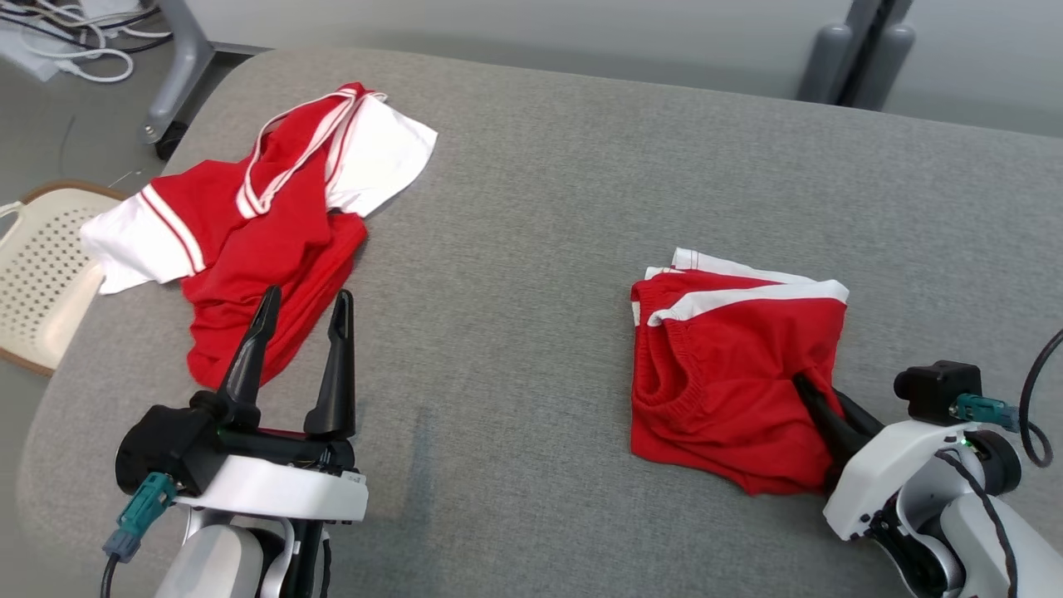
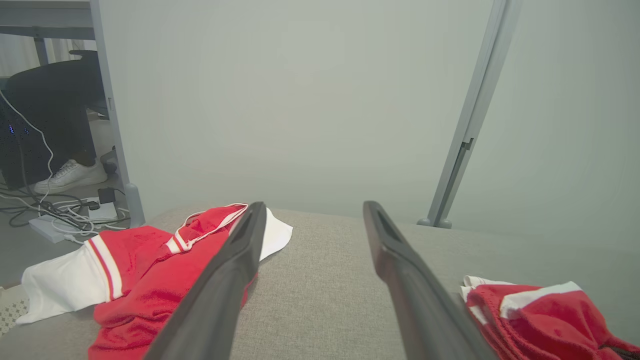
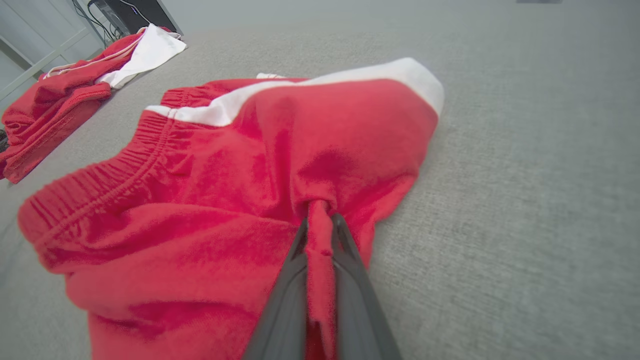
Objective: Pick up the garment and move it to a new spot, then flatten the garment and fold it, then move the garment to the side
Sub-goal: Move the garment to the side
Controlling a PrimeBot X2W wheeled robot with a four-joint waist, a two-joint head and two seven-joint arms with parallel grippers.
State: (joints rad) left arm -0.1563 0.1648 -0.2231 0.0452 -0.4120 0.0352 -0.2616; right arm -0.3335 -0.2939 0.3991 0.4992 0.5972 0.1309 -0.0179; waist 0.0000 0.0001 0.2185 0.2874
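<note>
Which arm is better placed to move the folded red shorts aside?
Right. The right gripper is shut on the red shorts; the left gripper stands open by the shirt, apart from them.

In the head view the tips of the right claw (image 1: 805, 386) sink into a fold of the red shorts (image 1: 731, 374) — hidden. At the middle left a pale thing with holes (image 1: 41, 274) is cut off — can't tell what.
</note>
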